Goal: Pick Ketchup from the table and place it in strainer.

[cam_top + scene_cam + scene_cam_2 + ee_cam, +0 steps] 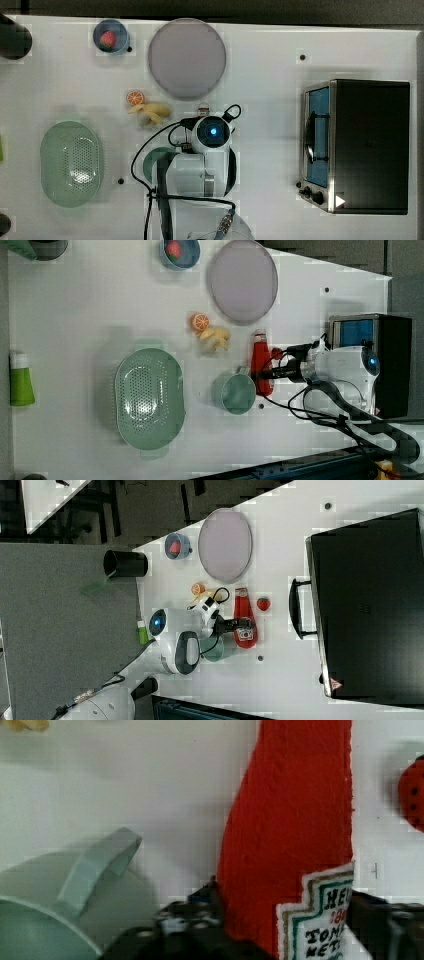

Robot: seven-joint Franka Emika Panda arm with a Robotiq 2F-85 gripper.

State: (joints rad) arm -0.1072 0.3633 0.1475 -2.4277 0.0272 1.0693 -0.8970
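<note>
The ketchup [261, 360] is a red bottle lying flat on the white table, its white cap [203, 107] toward the grey plate. In the top view my arm covers most of it. My gripper [265, 375] reaches down over the bottle's lower body, and in the wrist view the black fingers [200, 907] press against both sides of the ketchup [295, 820] by its label. The right view shows the gripper [244, 628] astride the ketchup [243, 607]. The strainer [47, 150], a pale green oval basket with a dotted bottom, stands apart at the top view's left; its rim [120, 390] is far from the gripper.
A round green cup [235, 394] with a handle sits right beside the bottle. A small strawberry [263, 603] lies on its other side. An orange slice [135, 98], yellow pieces [152, 112], a grey plate [186, 58], a blue bowl [110, 36] and a toaster oven [370, 145] are around.
</note>
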